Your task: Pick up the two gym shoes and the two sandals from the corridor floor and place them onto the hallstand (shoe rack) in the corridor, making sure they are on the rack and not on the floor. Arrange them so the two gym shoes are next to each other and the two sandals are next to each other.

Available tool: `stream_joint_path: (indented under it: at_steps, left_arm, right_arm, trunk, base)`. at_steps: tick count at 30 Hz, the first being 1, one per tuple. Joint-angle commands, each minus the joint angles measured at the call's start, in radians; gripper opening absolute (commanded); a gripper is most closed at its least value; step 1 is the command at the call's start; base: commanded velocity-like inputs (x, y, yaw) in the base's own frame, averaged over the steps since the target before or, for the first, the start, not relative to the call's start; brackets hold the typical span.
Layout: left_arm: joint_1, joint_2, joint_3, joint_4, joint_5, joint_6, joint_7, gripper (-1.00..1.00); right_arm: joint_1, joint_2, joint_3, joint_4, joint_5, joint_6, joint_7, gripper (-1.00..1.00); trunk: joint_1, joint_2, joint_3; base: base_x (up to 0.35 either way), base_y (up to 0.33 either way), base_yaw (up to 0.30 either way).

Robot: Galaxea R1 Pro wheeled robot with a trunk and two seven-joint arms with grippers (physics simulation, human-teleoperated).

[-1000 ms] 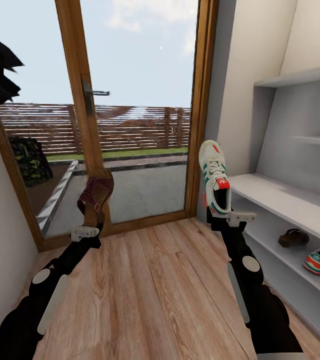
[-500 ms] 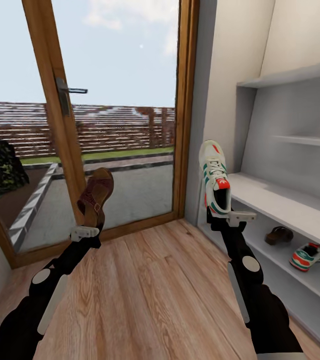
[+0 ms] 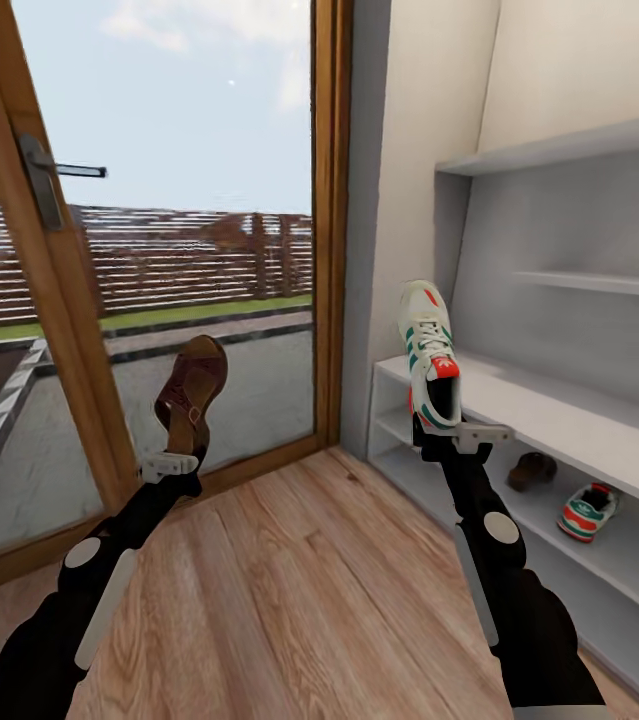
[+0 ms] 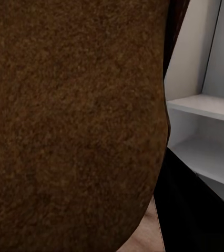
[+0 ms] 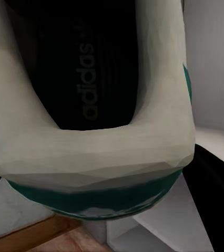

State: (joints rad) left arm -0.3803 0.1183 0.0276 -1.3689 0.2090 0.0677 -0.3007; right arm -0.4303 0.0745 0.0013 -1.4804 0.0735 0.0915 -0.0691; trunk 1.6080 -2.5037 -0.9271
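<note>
While both arms are raised over the floor (image 3: 299, 590), a sandal (image 3: 191, 385) is held upright in the left gripper (image 3: 170, 463), which is closed on its heel end, toe pointing up in front of the glass door (image 3: 159, 250). In the left wrist view the brown sole (image 4: 75, 126) of that sandal is seen close up. A gym shoe (image 3: 430, 355) is gripped at the heel by the right gripper (image 3: 456, 437), clamped shut on it, with the toe pointing up, just in front of the rack (image 3: 559, 400). In the right wrist view the shoe's heel collar (image 5: 91, 152) is seen from very near. On the rack's middle shelf a second sandal (image 3: 532, 470) and a second gym shoe (image 3: 587, 511) are set beside each other, slightly apart
</note>
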Motion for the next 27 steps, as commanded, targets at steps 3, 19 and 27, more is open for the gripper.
stream_joint_path:
  at_steps: [3,19,27]
  left_arm:
    - [0.0,0.0,0.002,-0.001,0.01,0.007,-0.004,-1.0]
    - [0.0,0.0,0.002,-0.001,0.01,0.006,-0.004,-1.0]
    - [0.0,0.0,0.002,-0.001,0.01,0.006,-0.004,-1.0]
  right_arm:
    - [-0.001,0.001,0.0,-0.001,0.008,0.007,-0.003,-1.0]
    - [-0.001,0.001,0.0,-0.001,0.008,0.007,-0.003,-1.0]
    - [-0.001,0.001,0.0,-0.001,0.008,0.007,-0.003,-1.0]
  trunk:
    - [0.0,0.0,-0.001]
    - [0.0,0.0,-0.001]
    - [0.0,0.0,-0.001]
  base:
    - [0.186,0.209,-0.3]
    - [0.044,0.038,-0.3]
    - [0.195,0.201,-0.3]
